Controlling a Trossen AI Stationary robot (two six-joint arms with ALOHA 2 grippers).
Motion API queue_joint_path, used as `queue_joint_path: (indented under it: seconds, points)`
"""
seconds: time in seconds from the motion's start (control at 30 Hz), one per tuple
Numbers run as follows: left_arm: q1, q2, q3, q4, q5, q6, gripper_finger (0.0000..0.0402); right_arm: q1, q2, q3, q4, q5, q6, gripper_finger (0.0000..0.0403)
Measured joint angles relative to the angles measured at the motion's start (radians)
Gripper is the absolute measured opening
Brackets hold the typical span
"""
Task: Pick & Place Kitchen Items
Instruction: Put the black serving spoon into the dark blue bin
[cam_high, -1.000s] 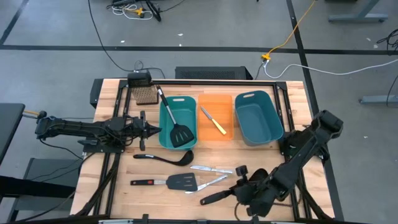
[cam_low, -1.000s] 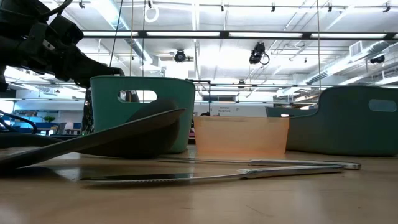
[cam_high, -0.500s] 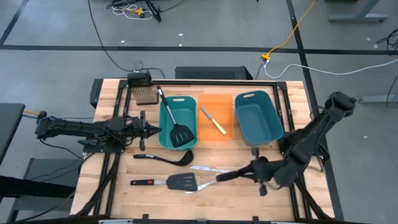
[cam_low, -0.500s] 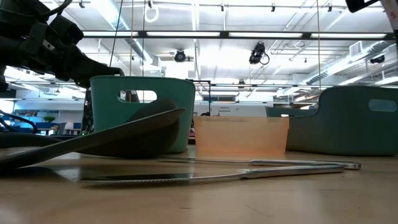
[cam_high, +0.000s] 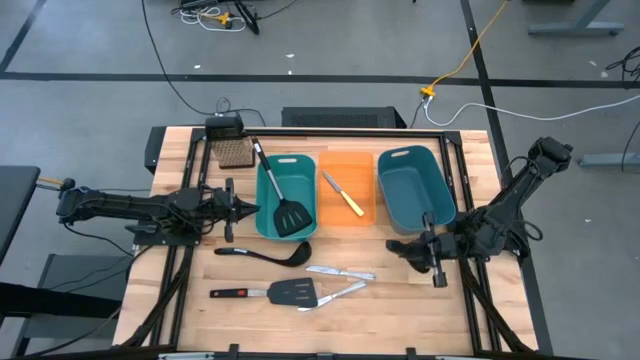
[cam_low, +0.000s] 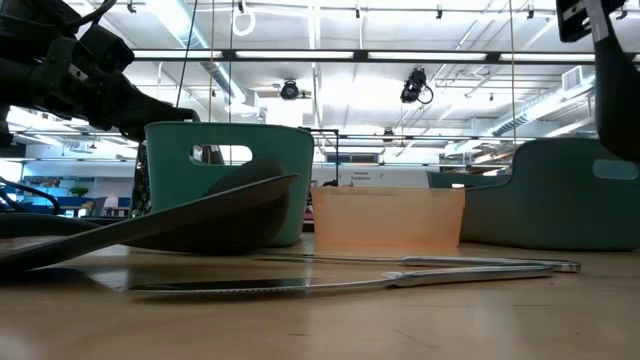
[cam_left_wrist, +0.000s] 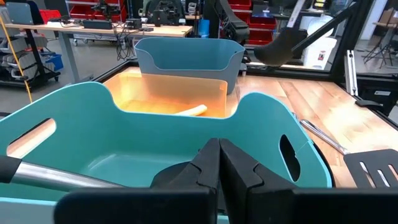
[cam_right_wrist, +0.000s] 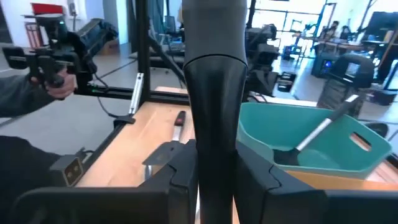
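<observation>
From above, the right gripper (cam_high: 420, 248) clamps a black utensil (cam_high: 400, 246) by its handle, just near of the right teal bin (cam_high: 440, 195). The left gripper (cam_high: 252, 209), fingers pressed together and empty, hangs beside the left teal bin (cam_high: 262, 190), which holds a slotted spatula (cam_high: 290, 214).

At table height, two silver knives (cam_low: 400, 272) lie across the wood.

The right wrist view shows the utensil handle (cam_right_wrist: 214, 93) pinched between the fingers (cam_right_wrist: 181, 168).

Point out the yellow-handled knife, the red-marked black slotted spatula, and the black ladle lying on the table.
Yellow-handled knife (cam_high: 350, 202): high view, on its yellow handle, in the orange bin.
Red-marked black slotted spatula (cam_high: 294, 292): high view, on its slotted blade.
Black ladle lying on the table (cam_high: 298, 255): high view, on its bowl.
</observation>
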Motion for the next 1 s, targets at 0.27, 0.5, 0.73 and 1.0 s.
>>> queue_joint_path:
  seconds: [0.27,0.5,0.73,1.0]
  points:
    - [0.000,0.000,0.000,-0.001,0.000,0.000,0.0009,0.000,-0.062,-0.046,0.010,0.006,0.006,0.0075]
    - [0.000,0.000,0.000,-0.001,0.000,0.004,0.0009,0.000,-0.094,-0.046,0.181,0.033,-0.126,0.0075]
    - [0.000,0.000,0.000,-0.001,0.000,0.004,0.0009,-0.049,-0.145,-0.026,0.343,0.220,-0.306,0.0075]
    - [0.000,0.000,0.000,0.000,0.000,0.004,0.0009,-0.117,-0.182,0.117,0.271,0.542,-0.472,0.0075]
